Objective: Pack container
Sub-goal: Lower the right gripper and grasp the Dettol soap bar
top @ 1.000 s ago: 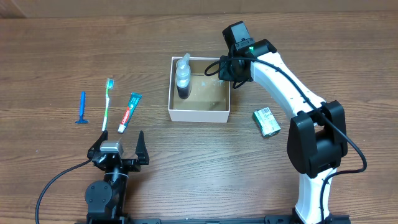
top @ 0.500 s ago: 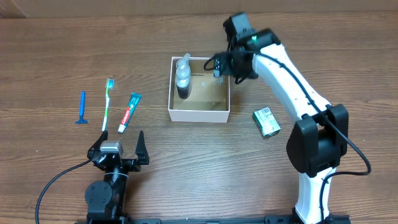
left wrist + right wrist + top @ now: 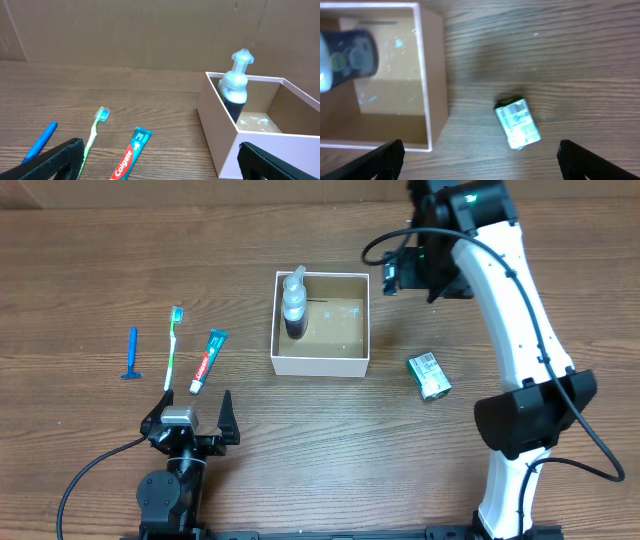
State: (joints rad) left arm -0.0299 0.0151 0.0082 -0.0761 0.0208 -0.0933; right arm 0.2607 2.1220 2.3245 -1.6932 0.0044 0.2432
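- Container, a white square cardboard box, holds a dark pump bottle.
- Left pincer is wide open, holding nothing.
- Right pincer is wide open too, over a small green packet.

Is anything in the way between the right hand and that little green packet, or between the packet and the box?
Nothing visible. Bare tabletop lies between the open right hand and the small green-and-white packet, and between it and the white cardboard box. The dark pump bottle stands in the box's left half.
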